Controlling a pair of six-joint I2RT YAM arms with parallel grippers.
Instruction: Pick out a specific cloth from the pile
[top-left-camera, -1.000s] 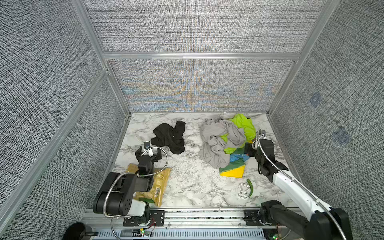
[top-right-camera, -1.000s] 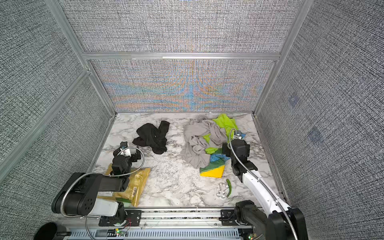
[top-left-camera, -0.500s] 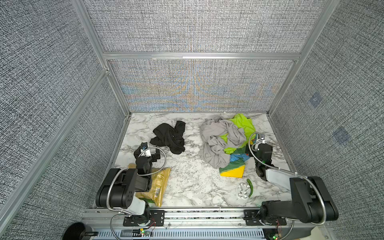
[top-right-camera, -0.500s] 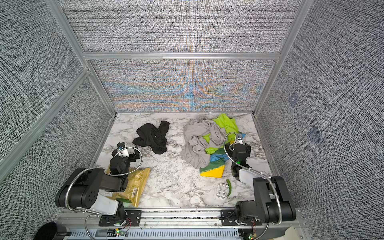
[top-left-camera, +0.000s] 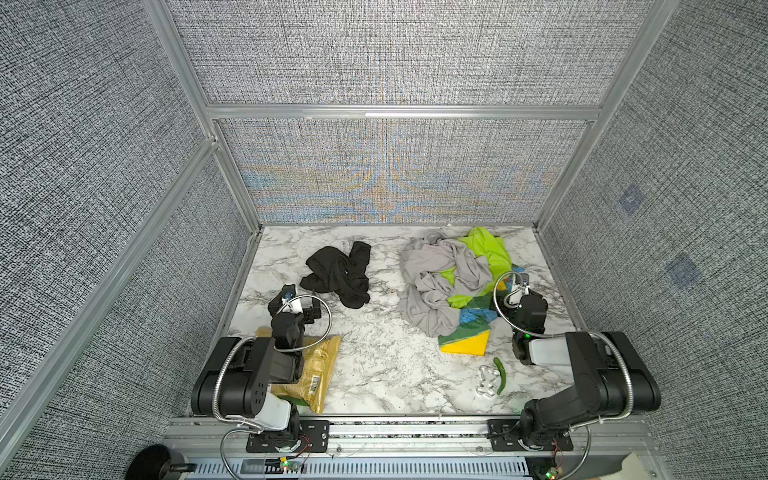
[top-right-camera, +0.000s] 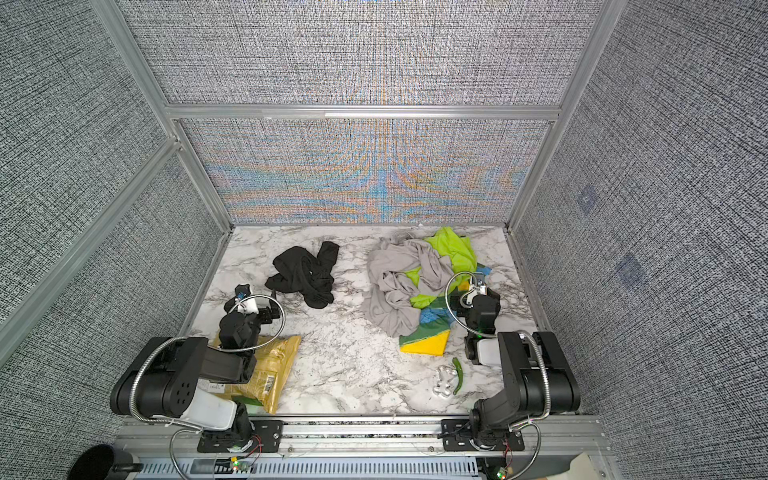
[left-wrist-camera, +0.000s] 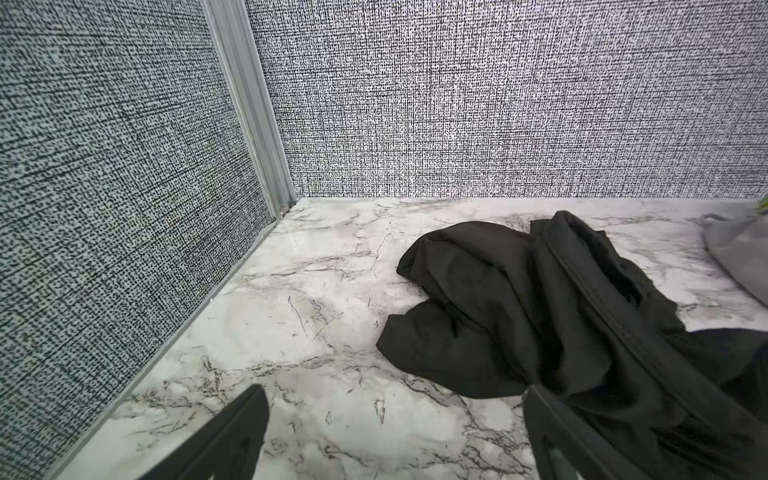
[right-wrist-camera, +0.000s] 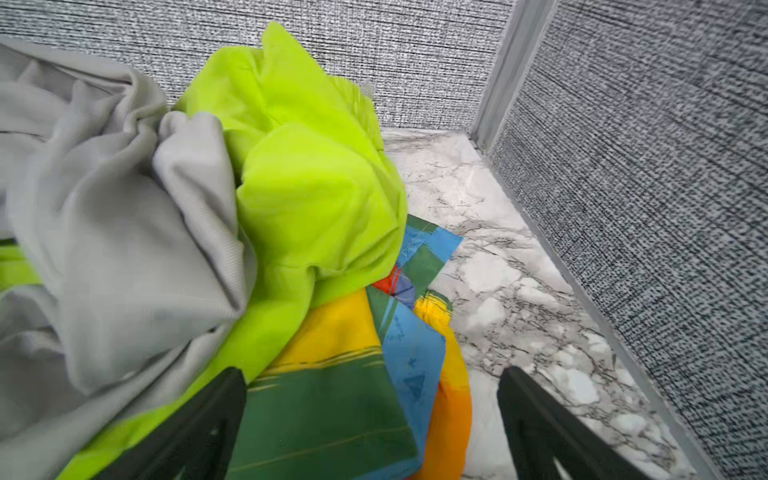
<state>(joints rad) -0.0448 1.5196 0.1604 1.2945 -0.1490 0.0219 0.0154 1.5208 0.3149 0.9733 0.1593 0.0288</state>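
the cloth (top-left-camera: 338, 272) lies alone just ahead of the left gripper (left-wrist-camera: 392, 392), which is released and empty. it's well apart from the pile (top-left-camera: 449, 286), so separation looks done. right gripper (right-wrist-camera: 372, 374) is released, with the pile's patterned cloth (right-wrist-camera: 332, 399) between its fingers, ungripped. marble surface (top-left-camera: 374, 353), grey woven walls (top-left-camera: 395, 62).

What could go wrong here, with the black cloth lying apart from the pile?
One: the open left gripper sits close to the black cloth, so a move might snag and drag it. Two: the open right gripper hangs at the pile, over the patterned cloth, and might catch that.
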